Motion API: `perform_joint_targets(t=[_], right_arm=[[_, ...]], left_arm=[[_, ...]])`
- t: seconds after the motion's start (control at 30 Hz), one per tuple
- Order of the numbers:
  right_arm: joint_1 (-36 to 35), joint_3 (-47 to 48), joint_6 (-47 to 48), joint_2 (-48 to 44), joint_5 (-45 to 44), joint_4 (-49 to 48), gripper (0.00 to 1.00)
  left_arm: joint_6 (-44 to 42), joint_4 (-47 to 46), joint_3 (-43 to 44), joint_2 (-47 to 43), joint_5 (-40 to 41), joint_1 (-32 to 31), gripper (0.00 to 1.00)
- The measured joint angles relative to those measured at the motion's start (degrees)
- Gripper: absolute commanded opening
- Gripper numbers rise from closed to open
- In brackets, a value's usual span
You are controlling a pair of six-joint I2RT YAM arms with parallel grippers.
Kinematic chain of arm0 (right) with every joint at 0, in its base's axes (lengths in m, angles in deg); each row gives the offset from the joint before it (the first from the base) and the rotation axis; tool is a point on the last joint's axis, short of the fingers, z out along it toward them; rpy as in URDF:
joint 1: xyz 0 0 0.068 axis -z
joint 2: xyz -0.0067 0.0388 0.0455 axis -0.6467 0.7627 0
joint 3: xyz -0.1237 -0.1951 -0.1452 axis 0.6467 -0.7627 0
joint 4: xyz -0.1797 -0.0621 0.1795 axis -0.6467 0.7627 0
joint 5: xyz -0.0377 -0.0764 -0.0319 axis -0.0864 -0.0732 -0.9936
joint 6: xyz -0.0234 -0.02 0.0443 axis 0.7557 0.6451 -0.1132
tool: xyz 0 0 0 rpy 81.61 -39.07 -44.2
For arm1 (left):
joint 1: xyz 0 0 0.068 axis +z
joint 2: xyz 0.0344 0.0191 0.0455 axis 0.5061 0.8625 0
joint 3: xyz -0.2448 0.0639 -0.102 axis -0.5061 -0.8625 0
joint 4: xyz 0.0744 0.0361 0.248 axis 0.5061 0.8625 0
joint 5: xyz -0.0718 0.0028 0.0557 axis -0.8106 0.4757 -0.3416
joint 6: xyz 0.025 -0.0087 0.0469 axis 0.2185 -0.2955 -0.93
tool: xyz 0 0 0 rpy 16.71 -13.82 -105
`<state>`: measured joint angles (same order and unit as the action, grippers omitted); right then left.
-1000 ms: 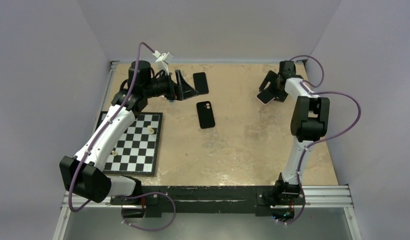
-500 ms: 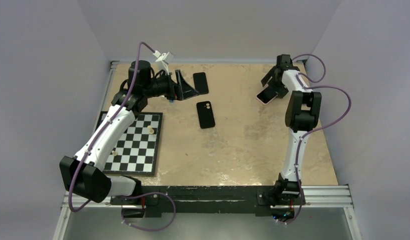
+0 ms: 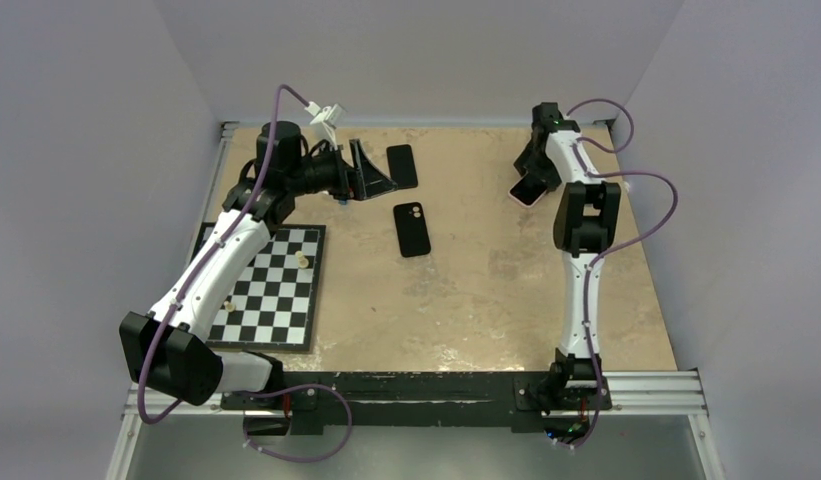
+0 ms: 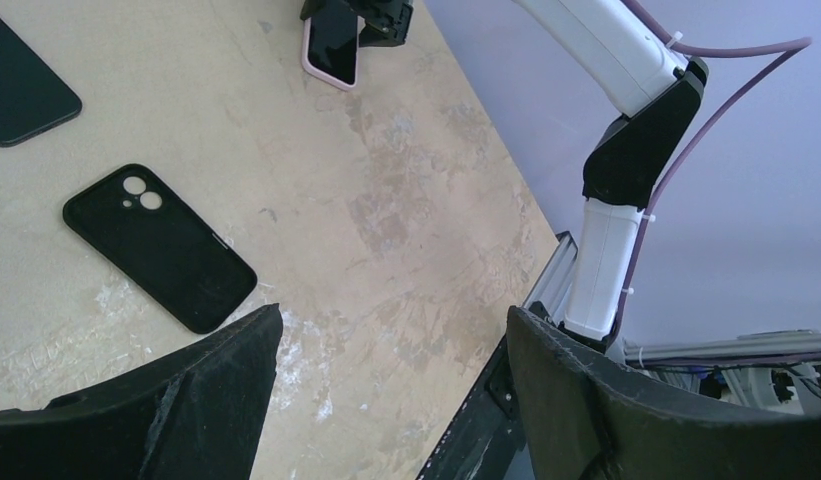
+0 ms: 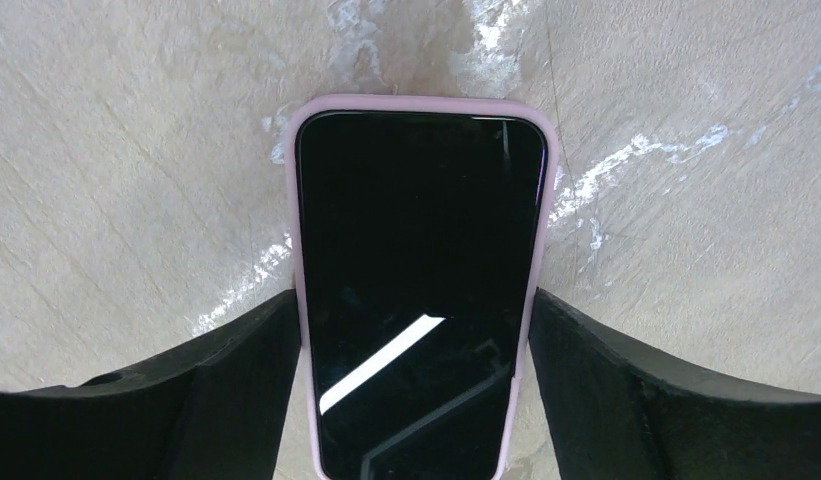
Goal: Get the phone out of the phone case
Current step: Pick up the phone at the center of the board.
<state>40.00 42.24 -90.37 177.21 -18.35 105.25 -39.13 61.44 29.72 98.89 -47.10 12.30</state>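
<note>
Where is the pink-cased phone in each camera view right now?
Top external: pink-cased phone, upper right.
Left wrist: it sits at top centre.
Right wrist: it fills the centre.
Shared landmark: the right gripper, its black fingers flanking the phone in all three views.

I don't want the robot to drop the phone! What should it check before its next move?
1. Grip of the right pincer on the phone: ok, one finger sits against each long side of the pink case.
2. The phone out of the pink case: not ok, it is inside.
3. The left pincer free to help: ok, open and empty.
4. The left pincer close to the phone: not ok, it is across the table, by the black case.
5. The phone lifted off the table: cannot tell.
</note>
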Motion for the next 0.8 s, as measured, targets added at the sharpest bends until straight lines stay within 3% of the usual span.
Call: perform_joint_targets(t=[0.27, 0.37, 0.63, 0.8], right_arm=[[-0.44, -1.6, 6.1, -1.38, 4.31, 0.2, 0.49], [-1.25, -9.7, 10.19, -6.14, 8.31, -1.77, 0.4], [-8.94, -26.8, 25.4, -16.57, 13.2, -4.33, 0.0], [-12.15, -36.48, 32.06, -22.27, 15.41, -10.38, 0.0]], left_arm=[[0.04, -0.04, 0.0, 0.0, -0.04, 0.15, 0.86], [0.17, -0.07, -0.02, 0.0, -0.11, 0.17, 0.86], [0.57, -0.48, -0.42, 0.0, -0.57, 0.59, 0.86], [0.48, -0.48, -0.46, 0.0, -0.59, 0.85, 0.86]])
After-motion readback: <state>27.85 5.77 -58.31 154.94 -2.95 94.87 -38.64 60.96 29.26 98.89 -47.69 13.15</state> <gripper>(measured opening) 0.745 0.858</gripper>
